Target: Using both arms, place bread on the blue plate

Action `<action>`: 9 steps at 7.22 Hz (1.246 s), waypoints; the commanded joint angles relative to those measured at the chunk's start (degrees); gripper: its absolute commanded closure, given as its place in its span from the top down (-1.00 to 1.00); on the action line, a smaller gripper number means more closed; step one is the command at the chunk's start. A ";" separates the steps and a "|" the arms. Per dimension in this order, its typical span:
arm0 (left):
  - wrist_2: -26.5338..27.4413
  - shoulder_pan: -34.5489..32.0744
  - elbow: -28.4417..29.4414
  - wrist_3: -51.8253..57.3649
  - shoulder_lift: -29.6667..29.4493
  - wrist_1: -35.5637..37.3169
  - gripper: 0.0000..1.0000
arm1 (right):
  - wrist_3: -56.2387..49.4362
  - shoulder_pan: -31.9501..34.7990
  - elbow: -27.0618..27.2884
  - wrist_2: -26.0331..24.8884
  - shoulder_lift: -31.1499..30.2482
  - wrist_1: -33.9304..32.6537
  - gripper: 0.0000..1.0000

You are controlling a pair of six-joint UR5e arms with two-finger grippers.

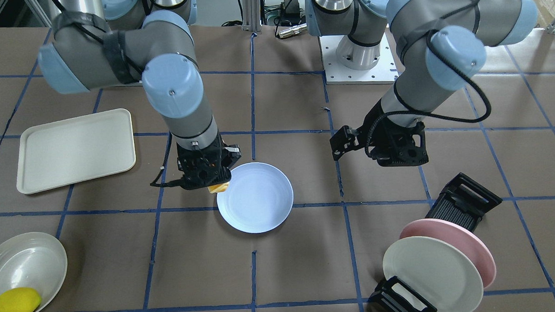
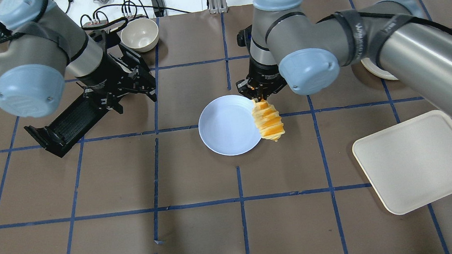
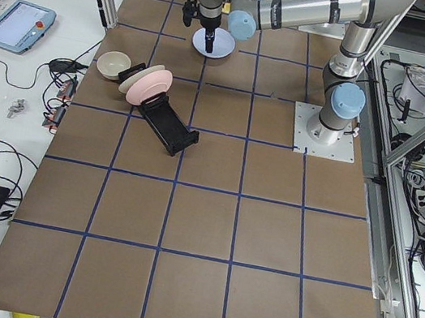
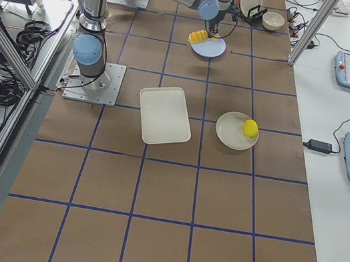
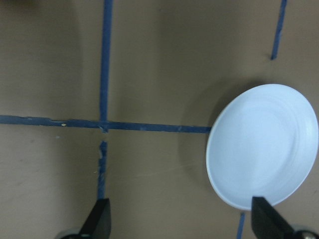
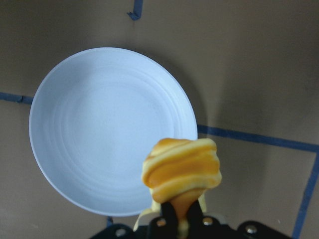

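The blue plate [image 2: 228,125] lies flat and bare at the table's middle; it also shows in the front view [image 1: 256,197], the left wrist view [image 5: 261,144] and the right wrist view [image 6: 107,127]. My right gripper [image 2: 261,97] is shut on one end of the bread [image 2: 268,120], an orange and cream striped roll that hangs down over the plate's rim, above the table. The bread fills the lower middle of the right wrist view [image 6: 182,169]. My left gripper [image 2: 134,84] is open and empty, hovering to the left of the plate, its fingertips [image 5: 99,221] spread wide.
A black dish rack [image 2: 68,124] with a pink plate [image 1: 460,242] and a cream plate [image 1: 431,273] stands by the left arm. A cream tray [image 2: 419,161] lies at the right. A bowl [image 1: 25,266] holds a lemon [image 1: 16,303]. A small bowl [image 2: 139,34] sits at the back.
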 commanded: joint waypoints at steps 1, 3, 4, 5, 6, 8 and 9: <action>7.58 -0.32 4.45 1.40 6.99 -12.62 0.99 | 3.68 4.30 -7.54 -0.43 9.70 -1.52 -0.65; 9.96 -0.32 6.14 3.60 7.46 -14.97 0.99 | 3.52 4.58 -11.70 -0.52 14.81 -1.26 -0.47; 10.14 -0.14 6.14 3.69 7.02 -14.79 0.99 | 3.69 4.58 -11.36 -0.61 15.44 -1.09 0.82; 10.15 -0.14 6.67 3.60 6.84 -14.26 0.99 | 3.60 4.50 -11.27 -0.70 15.71 -0.48 0.99; 10.06 0.21 8.06 3.69 6.49 -14.26 0.99 | 3.60 4.58 -12.22 -0.44 15.36 -0.47 0.99; 9.71 0.21 9.22 3.60 5.78 -14.61 0.99 | 2.90 4.24 -13.20 0.09 10.47 -0.38 0.99; 9.62 0.30 9.31 3.60 5.96 -14.70 0.99 | 2.38 3.10 -12.50 0.18 7.04 -0.38 0.99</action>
